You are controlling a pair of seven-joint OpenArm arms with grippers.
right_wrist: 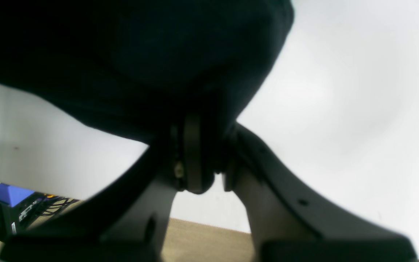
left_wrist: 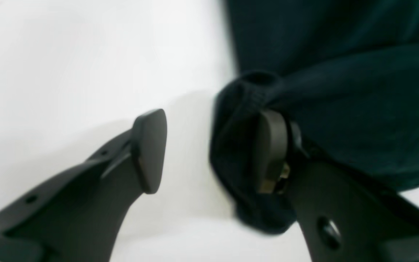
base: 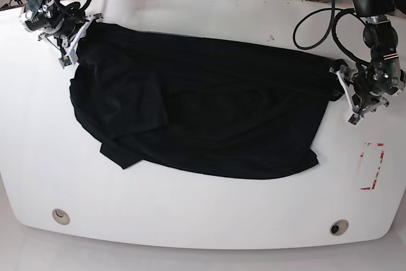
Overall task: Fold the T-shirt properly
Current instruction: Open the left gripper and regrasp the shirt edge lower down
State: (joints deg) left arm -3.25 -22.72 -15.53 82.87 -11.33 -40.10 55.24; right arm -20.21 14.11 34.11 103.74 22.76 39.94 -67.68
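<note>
Soft black T-shirt [base: 209, 112] rumpled, smooth white table [base: 190, 214]

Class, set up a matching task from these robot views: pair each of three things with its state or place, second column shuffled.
Things:
1. left gripper
2. right gripper
3. red rectangle outline marked on the white table

States:
A. clamped shut on a bunch of the black cloth T-shirt
B. lies bare, apart from the cloth
C. jaws apart, one finger against the shirt's edge

Pairs: 1-C, 2-A, 3-B
</note>
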